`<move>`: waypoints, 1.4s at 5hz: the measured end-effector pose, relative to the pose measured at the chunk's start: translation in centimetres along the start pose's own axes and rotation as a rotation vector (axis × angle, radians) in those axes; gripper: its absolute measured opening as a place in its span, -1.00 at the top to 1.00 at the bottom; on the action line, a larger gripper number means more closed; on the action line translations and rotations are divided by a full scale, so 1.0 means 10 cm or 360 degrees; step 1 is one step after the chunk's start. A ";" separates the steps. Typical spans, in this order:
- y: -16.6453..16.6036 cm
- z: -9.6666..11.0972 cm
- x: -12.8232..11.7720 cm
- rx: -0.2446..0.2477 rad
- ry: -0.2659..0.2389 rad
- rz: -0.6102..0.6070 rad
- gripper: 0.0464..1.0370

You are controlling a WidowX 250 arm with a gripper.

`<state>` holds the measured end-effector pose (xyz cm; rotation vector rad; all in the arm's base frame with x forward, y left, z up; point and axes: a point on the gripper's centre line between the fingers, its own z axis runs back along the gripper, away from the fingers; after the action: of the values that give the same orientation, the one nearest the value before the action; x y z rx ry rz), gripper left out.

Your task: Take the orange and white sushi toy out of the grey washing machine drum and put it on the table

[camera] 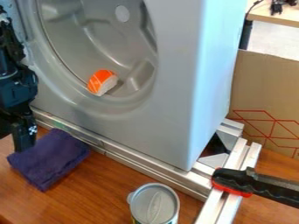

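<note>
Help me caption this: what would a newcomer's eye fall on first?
Probably the orange-and-white sushi-shaped toy, bright in the round hollow of the large grey shell. Next, the dark purple cloth on the brown wooden table, lower left, near the black robot arm.

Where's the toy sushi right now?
In the camera view, the toy sushi lies left of centre, low inside the round opening of the grey machine, above and right of the purple cloth.

The cloth [50, 159] is dark purple, the sushi piece [102, 82] orange with pale stripes and white.
</note>
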<state>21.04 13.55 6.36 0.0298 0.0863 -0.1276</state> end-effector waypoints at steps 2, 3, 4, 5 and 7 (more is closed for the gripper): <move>-0.10 0.09 0.06 -0.0059 -0.0104 0.0047 -0.93; -0.08 0.29 0.17 -0.0039 -0.0250 0.0074 -0.93; -0.11 0.46 0.40 0.0012 -0.0335 0.0052 -0.93; -0.08 0.56 0.55 0.0022 -0.0432 0.0045 -0.93; -0.19 0.63 0.86 0.0145 -0.0544 -0.0008 -0.93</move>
<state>29.79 10.36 11.83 0.0979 -0.2606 -0.1403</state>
